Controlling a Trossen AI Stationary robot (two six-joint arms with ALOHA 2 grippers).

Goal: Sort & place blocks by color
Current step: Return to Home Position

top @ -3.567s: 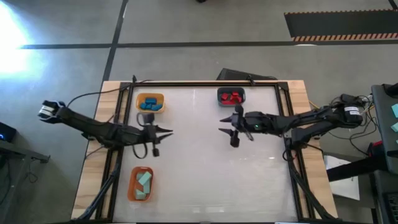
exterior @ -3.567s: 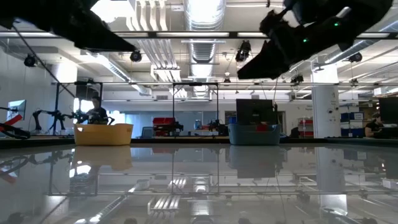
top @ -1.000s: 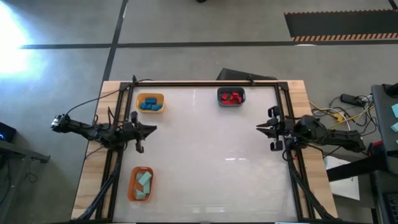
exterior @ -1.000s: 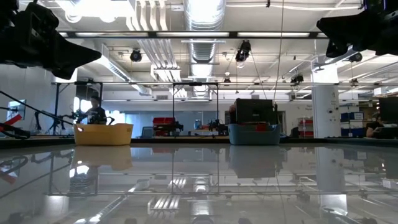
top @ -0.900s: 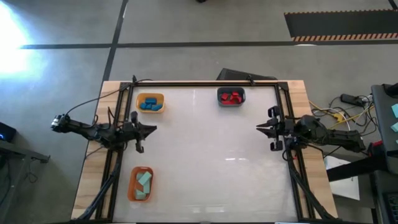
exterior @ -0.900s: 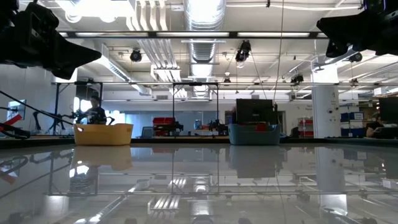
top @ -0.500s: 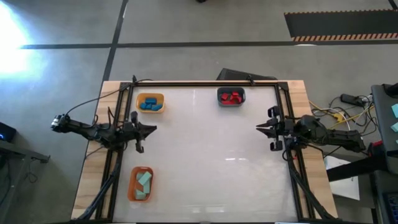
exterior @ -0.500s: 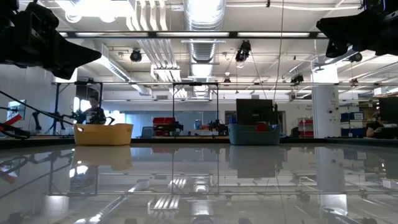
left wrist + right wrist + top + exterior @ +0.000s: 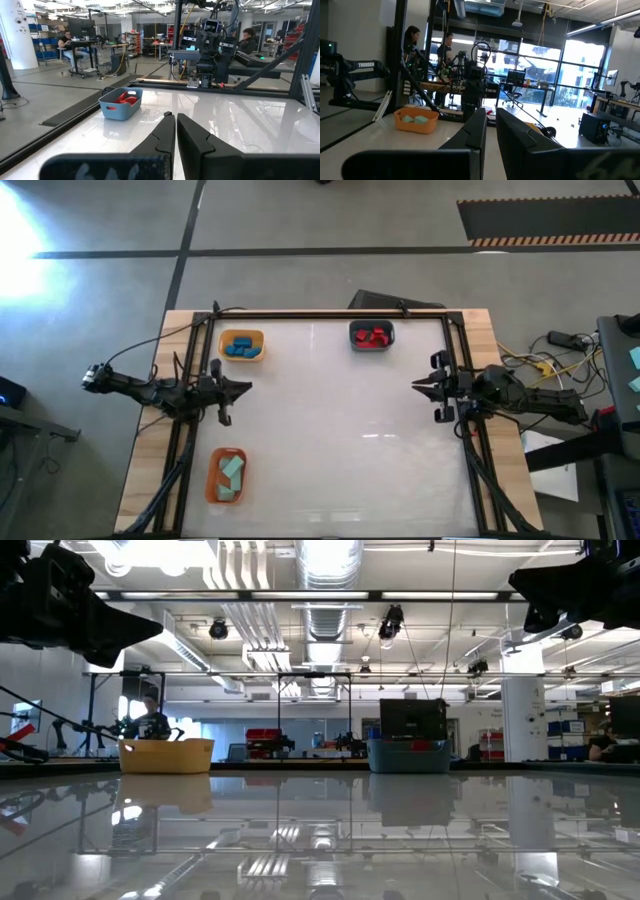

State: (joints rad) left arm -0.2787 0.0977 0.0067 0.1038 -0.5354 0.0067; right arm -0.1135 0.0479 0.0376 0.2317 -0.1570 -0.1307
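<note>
The left gripper [image 9: 245, 387] and right gripper [image 9: 416, 387] hang at opposite table [image 9: 330, 430] sides, both pressed together, blocks [image 9: 373, 335] lying in trays [image 9: 351, 337].

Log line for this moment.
left gripper: shut, left edge | right gripper: shut, right edge | blocks: by colour in yellow tray, grey tray, orange tray

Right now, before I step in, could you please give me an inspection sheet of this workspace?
Surface: glossy white table, reflective.
Job's things: blue blocks in yellow tray; red blocks in teal-grey tray; mint blocks in orange tray.
Clutter: nothing seen.
Grippers: left gripper and right gripper shut, empty, at opposite table edges.
Cables: cables on the floor right of the table.
Surroundings: a person at a desk beyond.
</note>
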